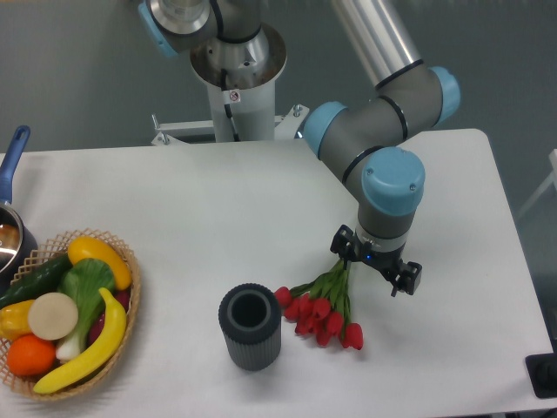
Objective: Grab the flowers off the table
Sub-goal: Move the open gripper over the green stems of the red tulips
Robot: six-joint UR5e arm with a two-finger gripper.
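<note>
The flowers (320,312), a small bunch of red tulip buds on green stems, lie on the white table (218,200) at the front, right of centre. The buds point toward the front edge and the stem ends run up and back. My gripper (374,264) points straight down over those stem ends, slightly to their right. Its black fingers (407,279) stick out on both sides of the wrist, so it looks open; the tips are hidden under the wrist. I cannot tell whether a finger touches the stems.
A ribbed dark grey cup (250,326) stands upright just left of the buds. A wicker basket (130,305) of fruit and vegetables sits at the front left, with a blue-handled pot (10,235) behind it. The arm's base (237,78) rises at the table's back.
</note>
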